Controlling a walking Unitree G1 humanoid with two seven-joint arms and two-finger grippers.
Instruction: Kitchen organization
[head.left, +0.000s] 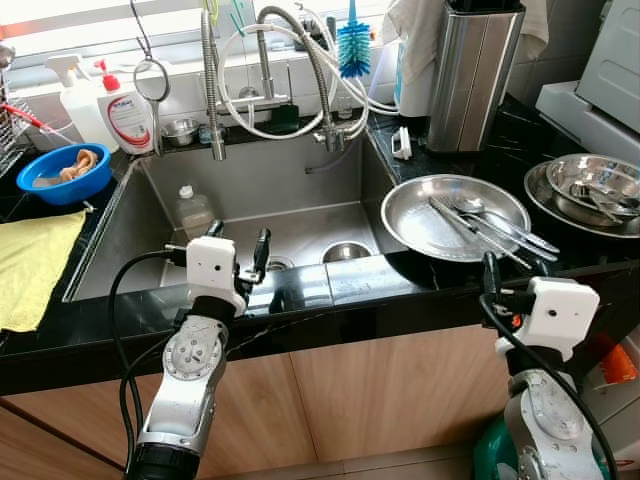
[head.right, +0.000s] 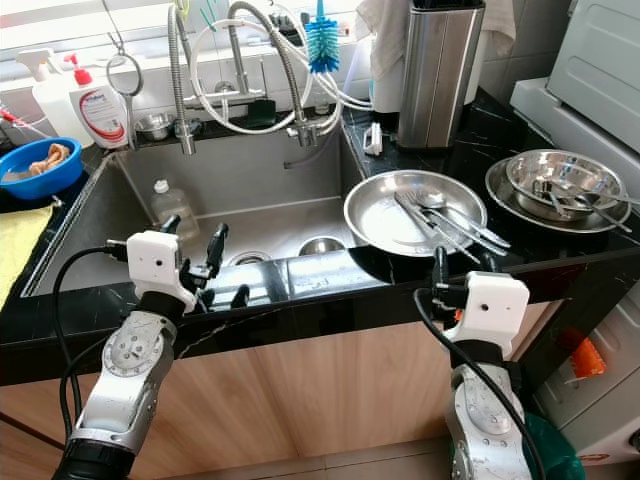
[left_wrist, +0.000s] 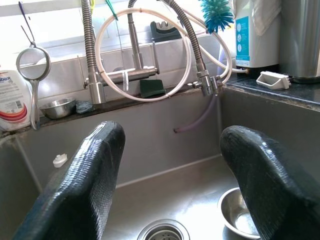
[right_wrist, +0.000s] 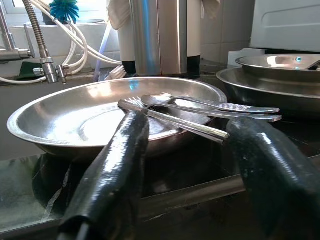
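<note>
A round steel plate (head.left: 415, 215) lies on the black counter right of the sink, with a fork, a spoon and more cutlery (head.left: 490, 227) across it. My right gripper (right_wrist: 192, 127) is open, low at the counter's front edge, its fingers aimed at the plate and the cutlery handles. Over the sink's front rim my left gripper (head.left: 240, 242) stands open and empty, facing the basin. In the steel sink (head.left: 300, 180) are a small steel bowl (head.left: 347, 252) by the drain and a clear plastic bottle (head.left: 193, 210). Stacked steel bowls with utensils (head.left: 590, 185) sit at the far right.
A blue bowl (head.left: 62, 172) and a yellow cloth (head.left: 30, 265) lie on the counter to the left. Soap bottles (head.left: 128, 118), a spring faucet (head.left: 300, 60) with hoses, a blue brush (head.left: 353, 45) and a tall steel container (head.left: 472, 75) line the back.
</note>
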